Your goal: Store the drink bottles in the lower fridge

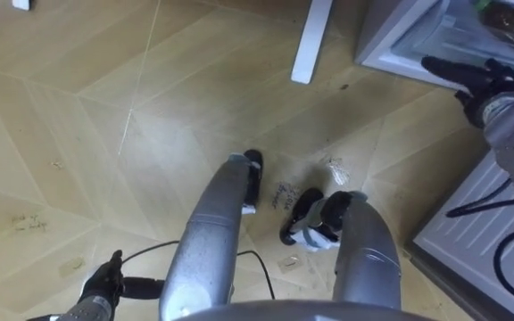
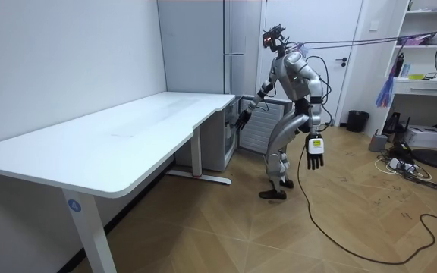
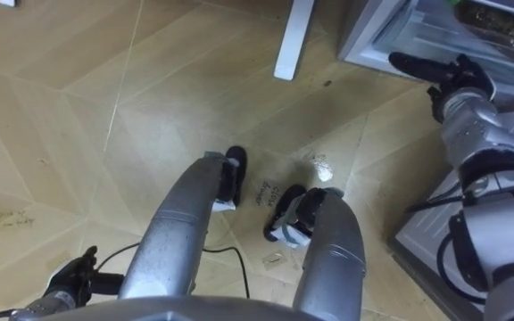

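Note:
I stand bent forward in front of the tall grey fridge (image 2: pixel 234 45). Its lower compartment (image 1: pixel 398 37) is open at the upper right. My right hand (image 1: pixel 460 75) reaches to the compartment's front edge, fingers straight and holding nothing. Something dark with a green top (image 1: pixel 507 20) lies on a shelf inside; I cannot tell what it is. The open lower door (image 1: pixel 471 223) stands just right of my right arm. My left hand (image 1: pixel 103 283) hangs by my side at about knee height, fingers relaxed and open. It also shows in the room view as my left hand (image 2: pixel 315 152).
A white table (image 2: pixel 127 136) stands to the left of the fridge, and its white foot (image 1: pixel 310 40) lies on the wooden floor close to the compartment. Shelves, a fan and a bin (image 2: pixel 357 120) stand across the room.

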Motion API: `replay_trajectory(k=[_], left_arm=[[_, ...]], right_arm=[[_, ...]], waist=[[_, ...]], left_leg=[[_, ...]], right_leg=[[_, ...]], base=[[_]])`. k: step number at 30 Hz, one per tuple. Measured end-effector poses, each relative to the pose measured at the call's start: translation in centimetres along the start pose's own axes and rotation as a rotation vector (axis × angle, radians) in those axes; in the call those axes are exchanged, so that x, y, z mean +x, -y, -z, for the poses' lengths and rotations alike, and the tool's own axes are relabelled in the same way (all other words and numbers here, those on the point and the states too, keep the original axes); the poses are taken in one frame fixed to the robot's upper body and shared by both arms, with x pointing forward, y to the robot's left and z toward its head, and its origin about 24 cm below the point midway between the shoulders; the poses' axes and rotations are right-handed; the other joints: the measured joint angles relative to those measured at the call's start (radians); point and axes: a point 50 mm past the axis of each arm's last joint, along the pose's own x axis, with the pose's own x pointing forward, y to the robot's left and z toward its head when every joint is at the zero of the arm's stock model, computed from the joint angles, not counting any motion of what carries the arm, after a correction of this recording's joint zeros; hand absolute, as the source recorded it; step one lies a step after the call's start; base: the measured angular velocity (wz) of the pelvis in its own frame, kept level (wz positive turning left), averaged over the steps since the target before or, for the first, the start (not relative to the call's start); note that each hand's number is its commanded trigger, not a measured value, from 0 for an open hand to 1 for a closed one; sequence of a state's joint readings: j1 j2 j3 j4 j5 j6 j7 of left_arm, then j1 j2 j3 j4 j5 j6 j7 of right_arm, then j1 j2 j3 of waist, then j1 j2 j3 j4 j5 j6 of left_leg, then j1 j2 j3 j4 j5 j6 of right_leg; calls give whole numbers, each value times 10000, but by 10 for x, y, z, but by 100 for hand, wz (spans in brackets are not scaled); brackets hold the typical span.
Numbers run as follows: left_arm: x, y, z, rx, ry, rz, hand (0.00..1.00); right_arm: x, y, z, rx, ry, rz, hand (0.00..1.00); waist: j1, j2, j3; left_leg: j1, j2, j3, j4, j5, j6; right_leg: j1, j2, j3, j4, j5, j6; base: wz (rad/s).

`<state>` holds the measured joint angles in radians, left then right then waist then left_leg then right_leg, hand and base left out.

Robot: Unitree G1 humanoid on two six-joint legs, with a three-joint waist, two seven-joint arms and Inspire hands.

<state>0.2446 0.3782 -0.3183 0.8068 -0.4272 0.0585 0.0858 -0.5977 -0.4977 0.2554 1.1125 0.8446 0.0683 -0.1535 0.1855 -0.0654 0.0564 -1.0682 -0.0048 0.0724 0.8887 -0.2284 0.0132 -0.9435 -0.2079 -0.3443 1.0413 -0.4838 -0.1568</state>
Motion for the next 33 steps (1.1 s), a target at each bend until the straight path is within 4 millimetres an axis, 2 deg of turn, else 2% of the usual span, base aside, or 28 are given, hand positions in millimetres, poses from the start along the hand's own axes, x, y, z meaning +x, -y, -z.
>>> replay_trajectory(k=[2, 6, 11, 16, 20, 33], left_arm=[[0, 0, 0, 8, -11, -1, 0], [0, -1, 1, 57, -24, -143, 0], [0, -3, 6, -10, -144, -285, 0], [0, -7, 16, -19, -466, -524, 0], [0, -6, 18, 67, -538, -611, 0], [0, -2, 19, 141, -567, -529, 0]], right_arm=[[0, 0, 0, -464, 5, 221, 0], [-1, -1, -4, -1618, 169, 768, 0], [-3, -9, -10, -2172, 449, 1416, 0], [-7, -19, -28, -2382, 1327, 2284, 0], [-10, -26, -51, -2097, 2031, 3007, 0], [-11, -27, -49, -2328, 2068, 3679, 0]], waist=[[6, 1, 0], [44, 2, 1], [74, 3, 1], [108, 14, 8], [124, 17, 13], [134, 23, 46]], left_leg=[[0, -45, -20, -39, 5, -1], [-64, 15, 81, -102, 56, 77], [-94, 29, 92, -90, 60, 79], [-12, -28, 106, -162, 74, 48], [1, -83, 78, -223, 118, -8], [-31, -90, 46, -186, 121, -11]], right_leg=[[-7, -36, -4, 2, -4, 7], [-104, -110, 0, 17, -5, 13], [-147, -86, 12, 19, -2, 17], [-166, -60, 145, 21, -12, 8], [-165, -93, 124, 26, -40, -3], [-157, -125, 97, 32, -95, 21]], base=[[6], [1], [0], [-3], [5], [0]])
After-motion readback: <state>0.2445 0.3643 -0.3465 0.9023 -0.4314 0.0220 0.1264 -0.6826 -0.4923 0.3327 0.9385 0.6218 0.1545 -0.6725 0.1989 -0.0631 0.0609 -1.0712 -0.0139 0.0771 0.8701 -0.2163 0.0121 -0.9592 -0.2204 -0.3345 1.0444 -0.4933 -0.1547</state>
